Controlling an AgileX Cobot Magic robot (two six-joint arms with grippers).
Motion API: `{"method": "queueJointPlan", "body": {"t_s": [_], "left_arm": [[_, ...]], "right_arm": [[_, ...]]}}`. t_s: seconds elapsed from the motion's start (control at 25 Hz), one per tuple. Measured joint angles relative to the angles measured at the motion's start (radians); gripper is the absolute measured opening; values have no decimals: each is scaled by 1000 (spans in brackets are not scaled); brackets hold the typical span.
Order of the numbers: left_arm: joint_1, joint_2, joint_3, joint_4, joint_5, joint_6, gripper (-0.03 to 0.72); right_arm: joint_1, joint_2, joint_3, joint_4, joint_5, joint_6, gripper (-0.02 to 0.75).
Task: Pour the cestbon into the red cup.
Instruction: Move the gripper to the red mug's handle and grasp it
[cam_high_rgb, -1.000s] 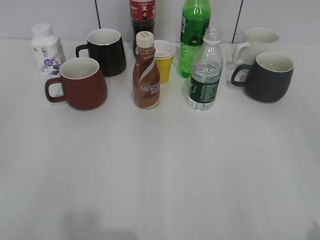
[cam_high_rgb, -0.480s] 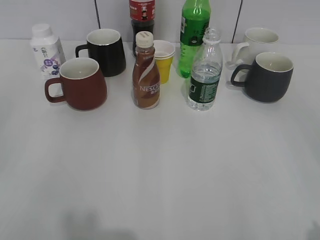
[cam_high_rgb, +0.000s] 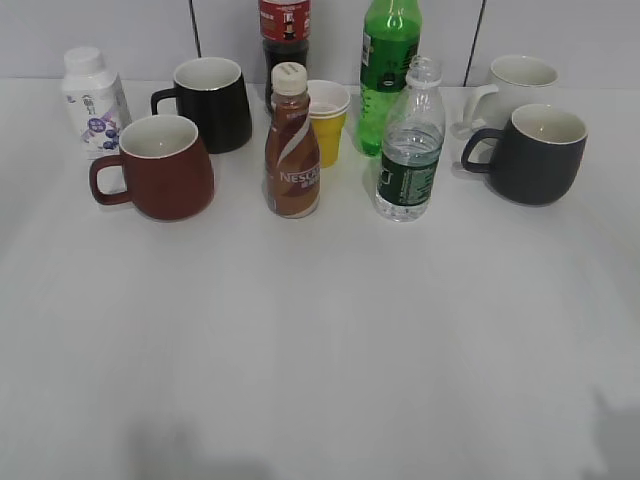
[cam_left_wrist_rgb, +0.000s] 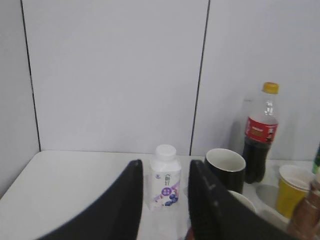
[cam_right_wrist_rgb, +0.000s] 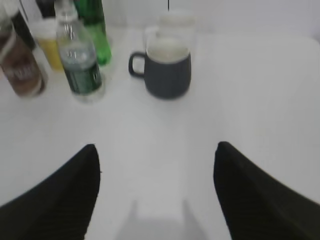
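Cestbon (cam_high_rgb: 410, 150) is standing upright on the table (cam_high_rgb: 320, 340), right of centre, uncapped as far as I can tell, partly filled with water. It is sitting just in front of the green soda bottle (cam_high_rgb: 387, 70) and between the Nescafe bottle (cam_high_rgb: 292, 145) and the dark grey mug (cam_high_rgb: 535, 152). The red cup (cam_high_rgb: 160, 166) is standing well to its left, handle pointing left, mouth up, the black mug (cam_high_rgb: 212, 102) just behind it.

Step in hand, my reading: approach. Nothing is being gripped and nothing tilted; no water visible in the red cup, though its bottom is hidden from this angle.

Neither arm is showing in the exterior view. In the right wrist view the right gripper (cam_right_wrist_rgb: 155, 195) is hanging above bare table, tilted down and looking forward at the cestbon (cam_right_wrist_rgb: 80, 60), which lies ahead and to its left. Its fingers (cam_right_wrist_rgb: 65, 195) are spread wide, holding nothing. In the left wrist view the left gripper (cam_left_wrist_rgb: 162, 200) is sitting level, facing the back wall, its fingers (cam_left_wrist_rgb: 117, 205) apart by a narrower gap, empty, the small white bottle (cam_left_wrist_rgb: 165, 175) framed between them.

Next move calls for, in my judgement: the right gripper going forward and left, closing on the ribbed body, then carrying it past the Nescafe bottle without clipping it.
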Motion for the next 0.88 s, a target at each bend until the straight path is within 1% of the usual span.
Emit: {"method": "queueJointPlan", "body": {"t_s": [0.08, 0.28, 0.52, 0.64, 0.76, 0.88], "left_arm": [[0, 101, 0, 0, -94, 0, 240], [0, 438, 0, -15, -342, 0, 239], [0, 688, 3, -9, -647, 0, 241], [0, 742, 3, -8, -664, 0, 241], [-2, 745, 5, -6, -607, 0, 241], [-25, 745, 30, -6, -567, 0, 241]], "right_arm": [[0, 56, 0, 32, -88, 0, 534], [6, 212, 0, 47, -275, 0, 528], [66, 385, 0, 49, -439, -2, 454], [100, 485, 0, 49, -511, -7, 438], [126, 593, 0, 49, -595, -24, 434], [146, 697, 0, 49, -680, -54, 431]]}}
